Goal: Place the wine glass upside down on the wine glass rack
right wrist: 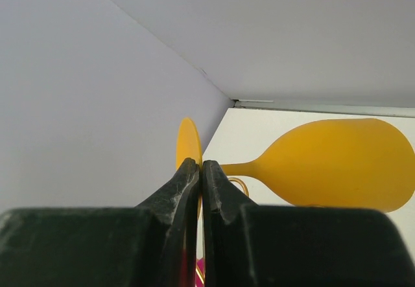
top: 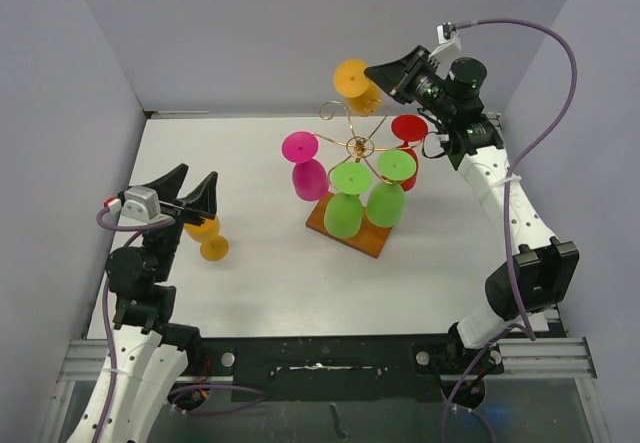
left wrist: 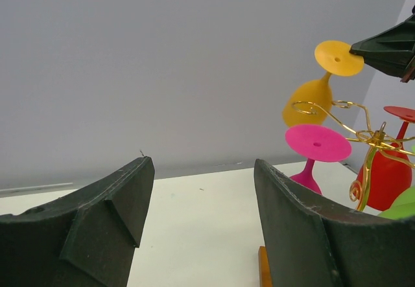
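Wine glass (top: 354, 80), orange, pinched by the thin edge of its foot between my right fingers (right wrist: 183, 190), which are shut tight on that disc. The stem and bowl run out sideways past the fingertips, tilted and not yet truly upside down. Below the fingertips is the rack (top: 345, 121), whose bare curled arms lie just under the bowl; I cannot tell whether glass and wire touch. My left fingers (left wrist: 110, 212) stand wide with nothing between them, well apart from the rack, and a second orange glass (top: 210, 241) stands upright on the bench (top: 260, 273) far below them.

Hazards, as I judge them:
- The grip is on a rim only, so the heavy bowl may swing or slide out of my fingers.
- The stem must enter a narrow wire curl. A misjudged approach would set the foot on top of the wire, not behind it.
- The pink glass (top: 305, 168) and red glass (top: 408, 135) hang close on either side, and a nudge could unseat them.
- Pressing on the light wire may rock the whole stand.
- Opening too early drops the glass onto the bench.
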Robot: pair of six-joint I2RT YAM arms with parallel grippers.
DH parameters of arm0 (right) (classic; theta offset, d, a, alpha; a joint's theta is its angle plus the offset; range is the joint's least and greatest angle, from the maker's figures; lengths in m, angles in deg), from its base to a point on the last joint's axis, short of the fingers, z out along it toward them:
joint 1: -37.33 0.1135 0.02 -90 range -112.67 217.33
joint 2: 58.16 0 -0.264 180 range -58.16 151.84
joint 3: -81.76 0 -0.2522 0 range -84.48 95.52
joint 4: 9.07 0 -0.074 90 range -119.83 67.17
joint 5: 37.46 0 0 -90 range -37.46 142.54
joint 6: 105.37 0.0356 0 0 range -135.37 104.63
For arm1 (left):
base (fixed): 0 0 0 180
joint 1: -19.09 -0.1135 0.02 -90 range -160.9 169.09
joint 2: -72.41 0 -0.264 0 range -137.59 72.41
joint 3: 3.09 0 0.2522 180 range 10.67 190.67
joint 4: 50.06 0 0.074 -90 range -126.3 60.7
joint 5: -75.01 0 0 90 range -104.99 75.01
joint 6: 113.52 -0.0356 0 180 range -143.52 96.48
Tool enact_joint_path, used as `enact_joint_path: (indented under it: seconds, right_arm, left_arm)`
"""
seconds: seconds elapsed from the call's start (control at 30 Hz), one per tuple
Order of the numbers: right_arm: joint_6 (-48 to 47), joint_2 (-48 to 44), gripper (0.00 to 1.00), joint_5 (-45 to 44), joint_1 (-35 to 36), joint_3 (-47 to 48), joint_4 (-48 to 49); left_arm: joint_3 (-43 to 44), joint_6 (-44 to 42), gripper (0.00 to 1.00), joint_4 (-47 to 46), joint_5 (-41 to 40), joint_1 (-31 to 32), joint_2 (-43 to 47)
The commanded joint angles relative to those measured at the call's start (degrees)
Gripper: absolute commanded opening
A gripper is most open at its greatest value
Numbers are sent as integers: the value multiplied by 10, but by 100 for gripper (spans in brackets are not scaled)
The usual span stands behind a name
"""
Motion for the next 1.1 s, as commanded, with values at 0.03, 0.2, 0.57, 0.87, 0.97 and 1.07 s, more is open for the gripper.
enact_joint_path:
  seconds: [0.03, 0.2, 0.57, 0.87, 0.97, 1.07]
  right_arm:
    - [10, -33, 0, 34, -7, 1, -3]
    - [16, -34, 0, 43, -10, -9, -6]
    - [25, -40, 0, 54, -19, -30, -9]
    - [31, -70, 0, 51, -21, -61, -8]
    - [30, -80, 0, 39, -20, -69, -13]
    - [28, -90, 0, 29, -20, -78, -18]
  left_arm:
    - [12, 7, 62, -22, 4, -2, 2]
    - [24, 12, 62, 0, -1, -1, -1]
    - [21, 8, 62, -3, -8, -2, 3]
    - [21, 5, 62, -3, -12, -2, 5]
    - [22, 4, 62, 0, -12, -2, 6]
    - [24, 2, 62, 3, -12, -2, 6]
